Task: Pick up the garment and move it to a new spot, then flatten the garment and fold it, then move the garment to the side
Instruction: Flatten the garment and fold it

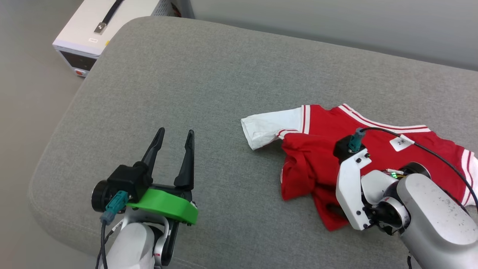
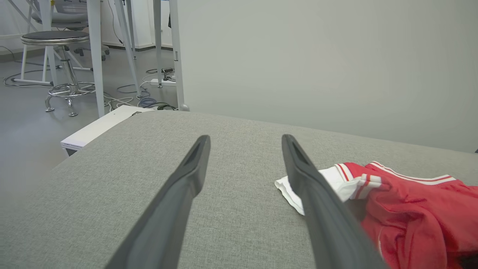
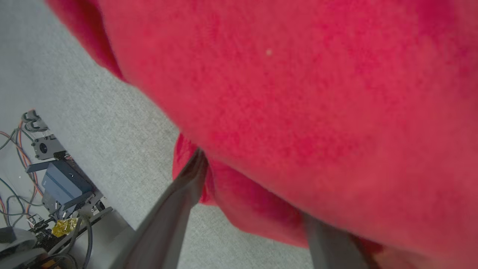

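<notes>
The garment is a red jersey with white sleeves and striped trim, lying crumpled on the right half of a grey cushion. One white sleeve points left. My right wrist hangs over the garment's middle, fingers pointing down into the cloth and hidden there. In the right wrist view the right gripper stands open, its fingers spread, with red fabric bulging over and between them. My left gripper is open and empty, low over the cushion, left of the garment.
A white box-shaped device sits on the floor past the cushion's far left corner. A stool, table legs and loose cables stand on the floor beyond. A grey wall runs behind the cushion. Electronics and wiring lie below the cushion's edge.
</notes>
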